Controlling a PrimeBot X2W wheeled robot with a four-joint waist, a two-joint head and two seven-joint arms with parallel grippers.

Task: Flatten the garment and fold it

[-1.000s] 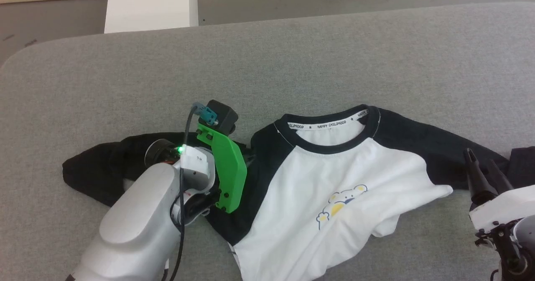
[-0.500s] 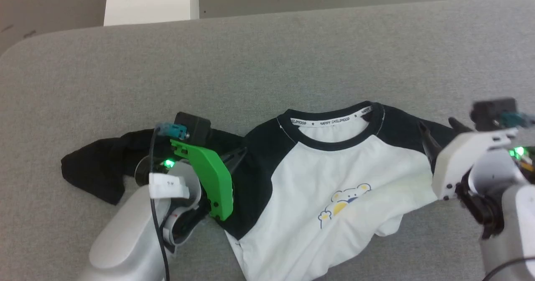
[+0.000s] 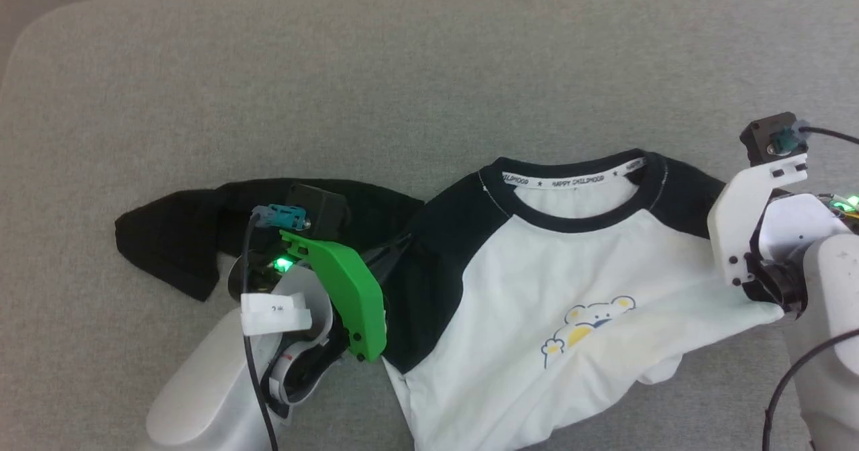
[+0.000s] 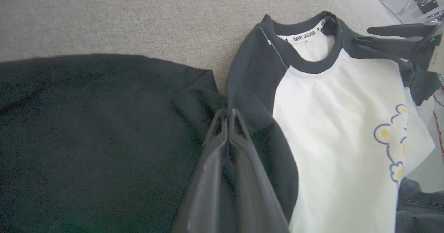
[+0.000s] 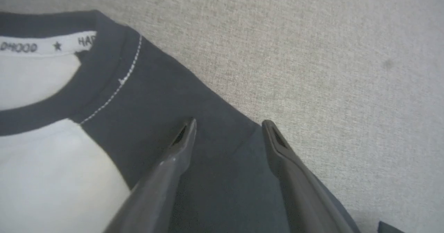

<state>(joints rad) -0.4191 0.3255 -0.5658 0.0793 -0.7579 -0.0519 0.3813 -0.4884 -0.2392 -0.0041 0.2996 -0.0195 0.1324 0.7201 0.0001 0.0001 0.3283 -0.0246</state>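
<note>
R gripper [image 5: 229, 123] newly over garment [image 3: 537, 290] (grey tbl [image 3: 402, 68])

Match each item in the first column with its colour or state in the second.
Column 1:
1. left gripper
2. right gripper
3. collar
4. bear print

Column 2:
A. black ring around the neck opening
B. open, at dark shoulder fabric
C. yellow with blue outline
D. shut on the garment, at its black sleeve

Pairs: 1-D, 2-B, 3-A, 4-C

Even soft light, faint shadows, wrist views slightly blurred
</note>
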